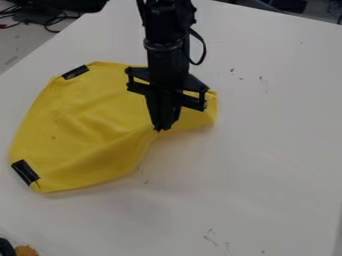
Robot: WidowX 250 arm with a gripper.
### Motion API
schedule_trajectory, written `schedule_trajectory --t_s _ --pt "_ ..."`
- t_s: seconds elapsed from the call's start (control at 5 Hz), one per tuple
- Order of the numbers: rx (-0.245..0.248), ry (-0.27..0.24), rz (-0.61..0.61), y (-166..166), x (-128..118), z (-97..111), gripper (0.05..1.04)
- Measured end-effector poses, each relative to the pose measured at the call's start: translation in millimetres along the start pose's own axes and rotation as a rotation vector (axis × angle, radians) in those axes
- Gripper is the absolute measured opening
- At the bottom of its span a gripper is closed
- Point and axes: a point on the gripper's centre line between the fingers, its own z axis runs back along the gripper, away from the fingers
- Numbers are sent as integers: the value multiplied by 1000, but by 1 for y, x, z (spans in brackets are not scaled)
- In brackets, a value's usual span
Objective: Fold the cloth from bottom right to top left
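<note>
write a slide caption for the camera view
Black gripper pinching the creased edge of a yellow cloth on a white table

Fixed camera, set above the surface (267, 145), looking down at a slant, fairly steep. Faces toward the side the black arm (168, 52) comes in from, top edge of view, so it looks at the arm roughly head-on. Mid-close range: yellow cloth (83, 125) sits across left and middle, with a wide stretch of surface around it. Jaws (160, 129) hang near view center. Surface's left edge runs diagonally up toward the top; past it, upper left, floor (15, 52) and cables (48, 20), farther off.
</note>
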Motion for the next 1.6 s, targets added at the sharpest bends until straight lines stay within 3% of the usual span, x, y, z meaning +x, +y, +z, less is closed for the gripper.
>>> schedule_trajectory --t_s 0.2,0.4,0.8,1.0,1.2,1.4,1.6 --pt "-27 25 -19 33 23 6 83" --pt "-72 9 -17 84 43 -1 83" --pt "-167 7 -22 130 46 -33 103" --pt "-176 -3 -32 134 47 -42 280" --pt "-136 -24 -63 137 55 -40 559" --pt "-33 -42 -121 127 63 -24 855" --pt "75 -64 -142 119 69 8 1016"
